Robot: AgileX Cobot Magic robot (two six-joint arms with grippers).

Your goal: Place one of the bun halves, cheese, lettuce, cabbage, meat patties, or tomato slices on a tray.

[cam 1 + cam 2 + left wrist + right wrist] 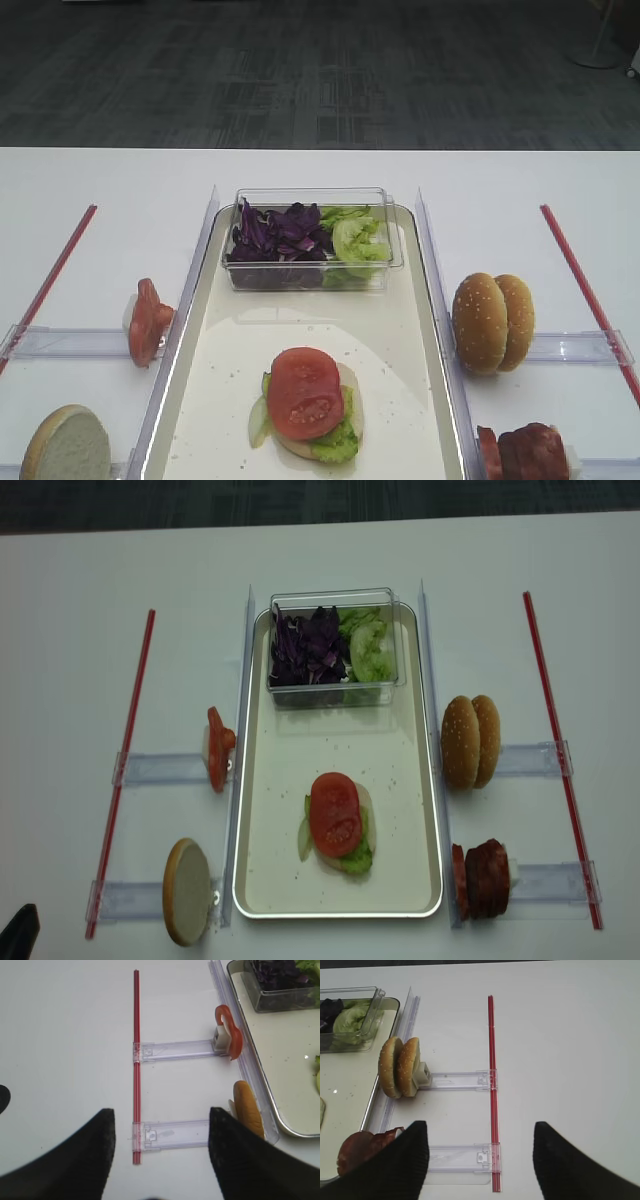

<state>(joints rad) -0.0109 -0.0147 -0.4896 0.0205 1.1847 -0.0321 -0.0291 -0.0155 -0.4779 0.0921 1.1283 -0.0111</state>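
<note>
Since the meat patties (487,879) at lower right look soft and greasy, pinch one by its edges; your left gripper (160,1152) and right gripper (480,1152) both stand spread and empty

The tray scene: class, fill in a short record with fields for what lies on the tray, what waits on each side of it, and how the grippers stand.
On tray: clear tub with cabbage and lettuce; a stack of bun base, lettuce and tomato slice
Left of tray: tomato slices on edge; bun half on edge
Right of tray: sesame buns on edge; meat patties
Left gripper: open, empty
Right gripper: open, empty
</note>
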